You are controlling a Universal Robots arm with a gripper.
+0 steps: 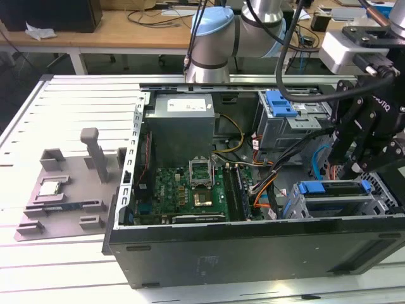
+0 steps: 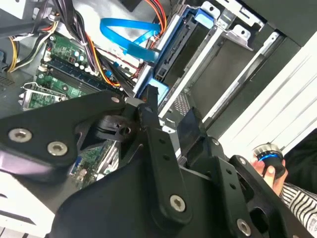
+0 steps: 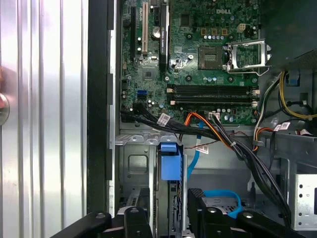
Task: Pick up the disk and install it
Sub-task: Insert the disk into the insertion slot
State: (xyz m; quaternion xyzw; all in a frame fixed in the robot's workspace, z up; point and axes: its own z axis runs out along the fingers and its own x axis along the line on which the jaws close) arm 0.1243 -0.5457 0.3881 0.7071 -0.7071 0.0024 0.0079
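The hand hangs over the case's drive cage at the exterior view's right; whether it grips anything I cannot tell. Directly beneath, the disk sits in the cage, long axis across the bay.

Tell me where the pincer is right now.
In the exterior view, the pincer hangs at the view's right, over the open computer case, just above the blue-handled drive cage by the case's near wall and right of the motherboard.
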